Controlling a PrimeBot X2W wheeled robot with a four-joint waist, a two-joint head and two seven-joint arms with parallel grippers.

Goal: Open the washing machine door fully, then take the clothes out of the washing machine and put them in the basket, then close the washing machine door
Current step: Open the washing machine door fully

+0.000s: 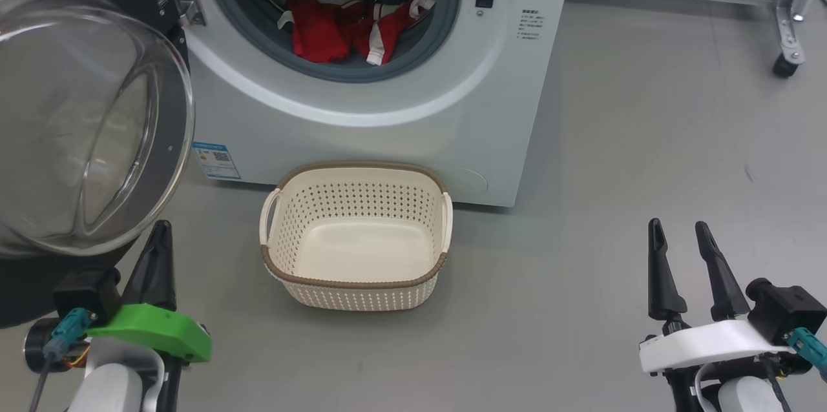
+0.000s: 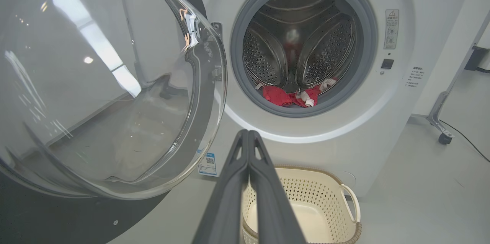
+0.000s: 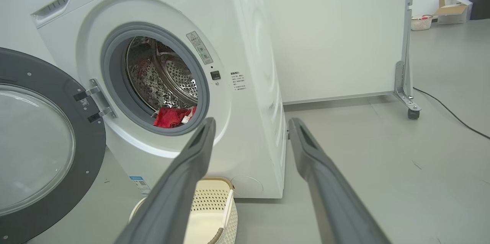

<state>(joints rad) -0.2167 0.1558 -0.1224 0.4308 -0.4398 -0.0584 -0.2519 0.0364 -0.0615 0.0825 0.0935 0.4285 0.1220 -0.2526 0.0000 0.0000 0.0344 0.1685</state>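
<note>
Bright red fabric clothes (image 1: 323, 31) heaped in white front-loading washing machine (image 1: 387, 134), at drum mouth; likely soft, light, floppy, so pinch a bunched fold. Left pincer (image 2: 249, 134) shut, empty; right pincer (image 1: 678, 226) wide open, empty.

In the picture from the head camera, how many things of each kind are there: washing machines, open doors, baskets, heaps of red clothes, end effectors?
Washing machine: 1
Open door: 1
Basket: 1
Heap of red clothes: 1
End effectors: 2, left end effector and right end effector
Total: 6
</note>
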